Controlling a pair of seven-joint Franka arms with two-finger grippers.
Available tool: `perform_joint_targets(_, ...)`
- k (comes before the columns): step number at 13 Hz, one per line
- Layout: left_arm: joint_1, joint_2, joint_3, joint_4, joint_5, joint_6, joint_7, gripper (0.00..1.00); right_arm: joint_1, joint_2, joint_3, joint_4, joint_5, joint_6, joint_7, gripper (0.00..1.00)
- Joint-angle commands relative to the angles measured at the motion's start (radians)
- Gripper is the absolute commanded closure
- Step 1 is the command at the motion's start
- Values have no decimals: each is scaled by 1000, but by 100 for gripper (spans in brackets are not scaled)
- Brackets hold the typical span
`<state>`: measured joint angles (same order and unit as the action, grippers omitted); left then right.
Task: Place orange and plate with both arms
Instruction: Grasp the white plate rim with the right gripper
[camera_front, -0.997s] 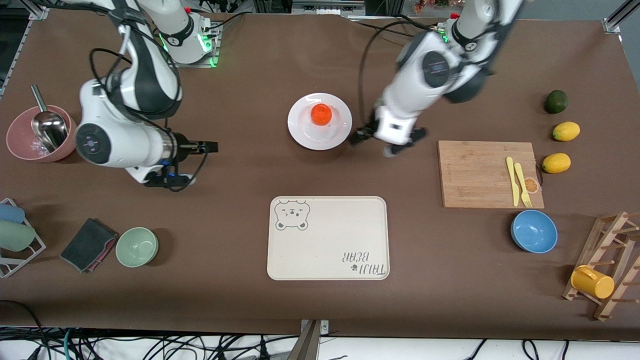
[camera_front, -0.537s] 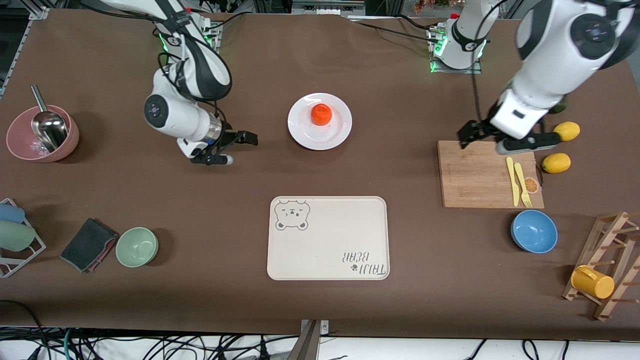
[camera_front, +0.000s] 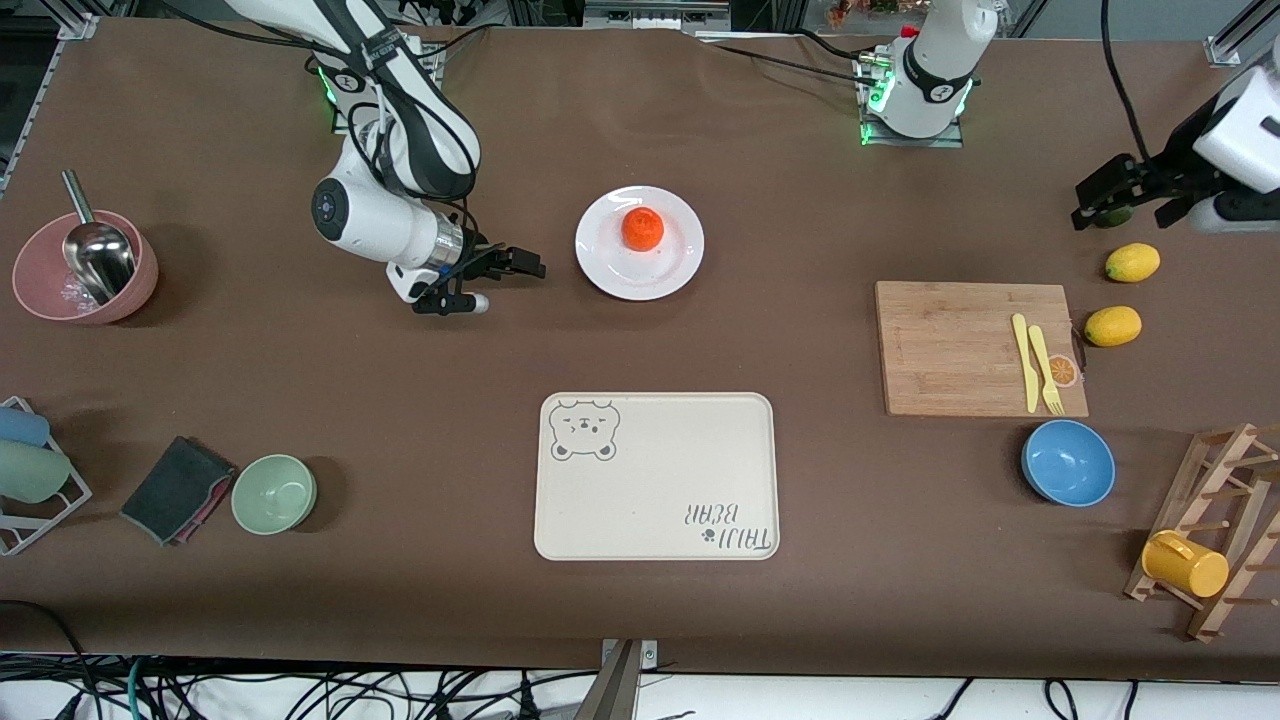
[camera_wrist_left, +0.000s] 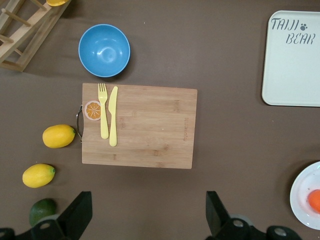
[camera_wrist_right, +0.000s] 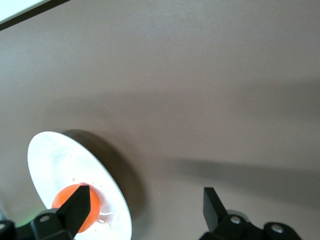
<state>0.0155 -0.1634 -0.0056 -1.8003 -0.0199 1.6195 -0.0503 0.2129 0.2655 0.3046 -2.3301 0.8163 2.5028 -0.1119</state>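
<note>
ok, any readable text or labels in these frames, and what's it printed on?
"TAIJI BEAR", with a small paw print: printed in one corner of the cream tray; it reads upside down in the front view and upright in the left wrist view.
Cutting board: a faint mark near one edge, too small to read.
No other text is visible.

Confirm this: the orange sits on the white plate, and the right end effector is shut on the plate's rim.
Not quite. The orange does sit on the white plate, but the right end effector is open and holds nothing; it hovers beside the plate, toward the right arm's end of the table, apart from the rim. The front view shows the gap; the right wrist view shows the spread fingers.
</note>
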Motion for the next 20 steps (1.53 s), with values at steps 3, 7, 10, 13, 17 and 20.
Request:
perform_joint_targets(3,6,70,-10,100,25,-52,7,0,-9,34,65,-3,134,10,-184,0)
perform_joint_targets(7,4,118,-7,154,18,-46,-26,0,-7,72,83,0,178,16,-242,0)
perform_joint_targets(10,35,209,-5,317,21,-96,-26,0,40,109,97,20,219,79,-239,0)
perform_joint_targets(13,54,209,-8,314,18,-101,-25,0,74,165,97,61,253,131,-241,0)
perform_joint_targets(17,40,211,-16,314,25,-122,-25,0,97,169,99,66,256,154,-242,2)
perform_joint_targets(20,44,214,-16,315,25,-118,-23,0,131,175,100,66,258,195,-244,14)
